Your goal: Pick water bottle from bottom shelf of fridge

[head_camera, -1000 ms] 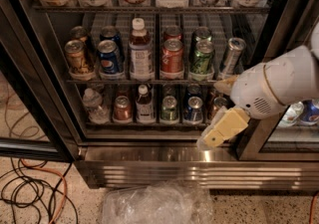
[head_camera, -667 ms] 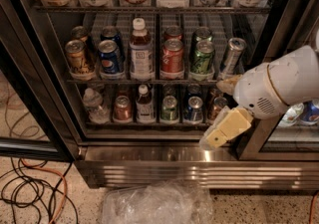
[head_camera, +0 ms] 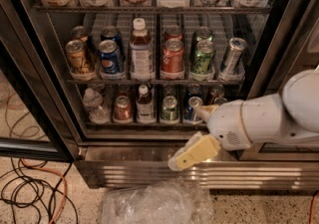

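Since 1 second ago the gripper (head_camera: 192,136) has dropped and slid left, and now hangs low before the steel base of the fridge (head_camera: 129,170), under the right end of the bottom shelf (head_camera: 149,124). It's spread and holds nothing, so you've closed some gap, but the reach remains. Your water bottle (head_camera: 93,106) stands upright at the shelf's far left, clear and ribbed, just beside a red can (head_camera: 122,109), well apart from the gripper.

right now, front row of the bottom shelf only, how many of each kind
water bottle: 1
dark-drink bottle: 1
cans: 4 (red, green, blue, brown)
total: 6
gripper, jaws open, at the row's right end, may hide another can
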`<action>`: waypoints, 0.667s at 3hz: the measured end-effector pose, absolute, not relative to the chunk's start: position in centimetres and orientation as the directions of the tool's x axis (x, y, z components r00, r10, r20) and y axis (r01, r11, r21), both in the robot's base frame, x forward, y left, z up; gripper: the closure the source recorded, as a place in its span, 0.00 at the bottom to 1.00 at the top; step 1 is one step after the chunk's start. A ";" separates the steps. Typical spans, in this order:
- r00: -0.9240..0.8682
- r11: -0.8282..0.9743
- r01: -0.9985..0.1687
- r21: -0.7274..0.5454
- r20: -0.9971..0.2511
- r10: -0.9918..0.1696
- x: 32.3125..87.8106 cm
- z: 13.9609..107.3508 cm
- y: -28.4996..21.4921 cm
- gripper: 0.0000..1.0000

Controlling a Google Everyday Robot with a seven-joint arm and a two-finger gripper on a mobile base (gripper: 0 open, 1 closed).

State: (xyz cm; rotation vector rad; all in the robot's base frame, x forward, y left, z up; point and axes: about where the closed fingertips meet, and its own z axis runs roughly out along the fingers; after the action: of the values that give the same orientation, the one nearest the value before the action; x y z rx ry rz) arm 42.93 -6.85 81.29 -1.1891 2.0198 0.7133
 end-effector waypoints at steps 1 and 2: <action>-0.319 0.381 -0.916 0.128 -0.808 -0.496 43.0 79.8 -3.0 0.00; -0.314 0.375 -0.918 0.126 -0.809 -0.497 43.0 79.8 -2.7 0.00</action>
State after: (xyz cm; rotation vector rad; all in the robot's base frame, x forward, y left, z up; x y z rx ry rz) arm 42.95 -2.73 79.76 -1.2190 1.9491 0.7825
